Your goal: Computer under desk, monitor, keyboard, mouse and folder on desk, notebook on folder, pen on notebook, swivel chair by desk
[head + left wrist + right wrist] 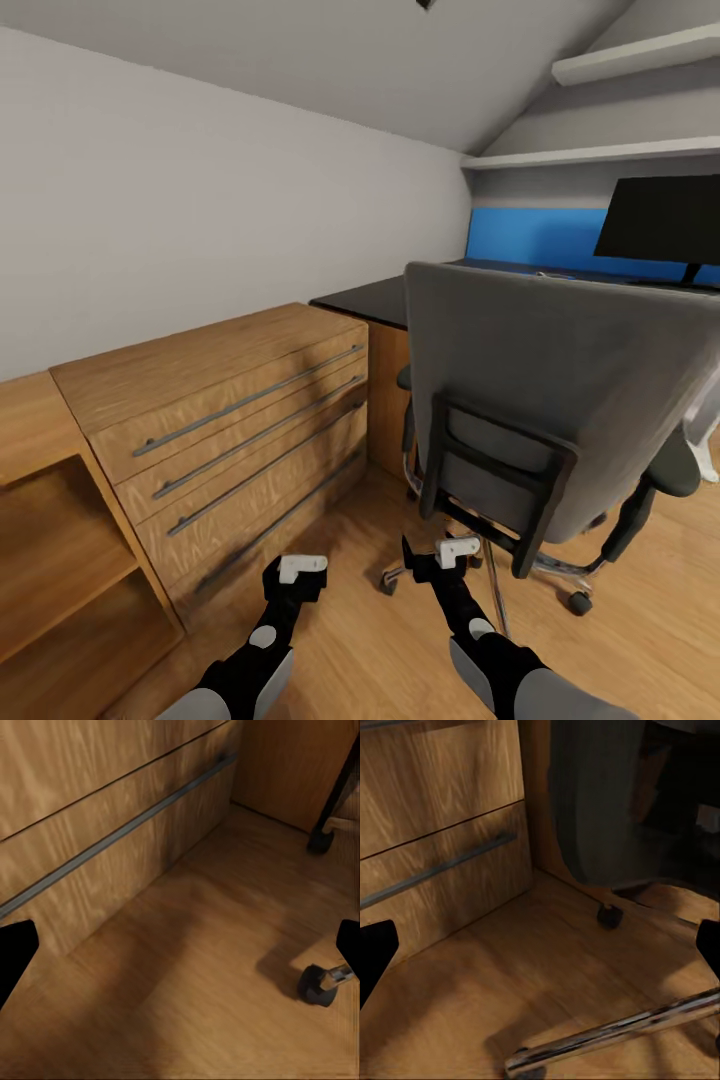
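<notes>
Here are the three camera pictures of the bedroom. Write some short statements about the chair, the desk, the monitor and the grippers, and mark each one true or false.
1. The swivel chair shows its back to the head camera. True.
2. The monitor lies on the floor. False: it stands on the desk, in front of a blue wall panel.
3. The left gripper holds a drawer handle. False: it hangs open over the wooden floor, apart from the chest of drawers.
4. The right gripper is open and holds nothing. True.
5. The chest of drawers stands to the right of the chair. False: it stands to the left, against the wall.
</notes>
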